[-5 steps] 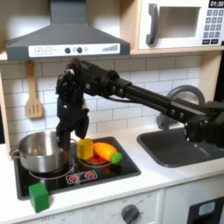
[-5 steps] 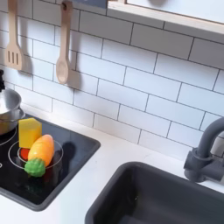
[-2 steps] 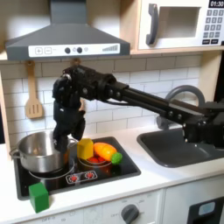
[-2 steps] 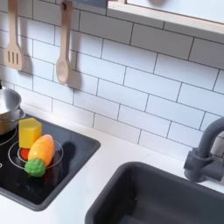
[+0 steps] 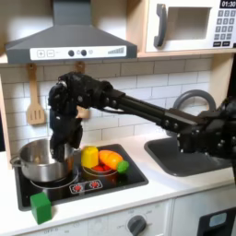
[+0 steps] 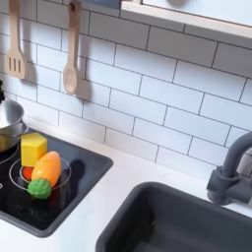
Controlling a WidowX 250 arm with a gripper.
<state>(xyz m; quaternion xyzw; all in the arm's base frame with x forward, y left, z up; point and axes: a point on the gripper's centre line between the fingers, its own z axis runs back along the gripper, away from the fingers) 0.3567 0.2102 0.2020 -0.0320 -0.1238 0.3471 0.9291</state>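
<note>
First exterior view: end effector (image 5: 61, 150) low over steel pot (image 5: 42, 159), at its right rim; finger opening not discernible. Advise slow vertical approach, keeping clear of rim. Yellow block (image 5: 89, 156) and carrot (image 5: 111, 160) just right of pot; green cube (image 5: 40, 206) on bench front.

Second exterior view: pot edge at left border; yellow block (image 6: 32, 150) behind carrot (image 6: 45, 168) on stove; wooden spoon (image 6: 70, 61) on wall; sink (image 6: 177, 228) well apart.

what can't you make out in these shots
- Gripper: in the first exterior view it hangs over the pot, too small and dark to tell whether it is open.
- Pot contents: hidden by its wall.
- Pot in the second exterior view: cut off by the left edge.
</note>
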